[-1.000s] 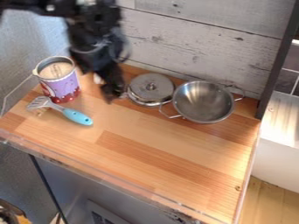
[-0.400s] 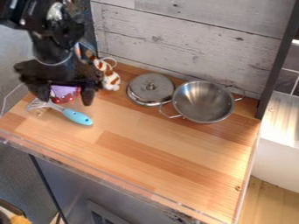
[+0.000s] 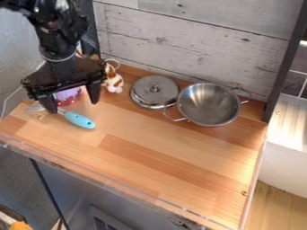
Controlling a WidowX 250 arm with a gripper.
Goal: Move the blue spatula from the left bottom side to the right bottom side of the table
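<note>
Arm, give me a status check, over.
Gripper open above the spatula, nothing grasped. Spatula lying at table's left. Purple cup close behind it; pot and lid farther right.

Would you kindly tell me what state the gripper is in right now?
Gripper: open, its fingers spread wide apart, holding nothing.

Toy kitchen, wooden counter (image 3: 174, 161), steel pan (image 3: 208, 105), silver lid (image 3: 155, 91), whitewashed plank wall (image 3: 198, 40)
</note>
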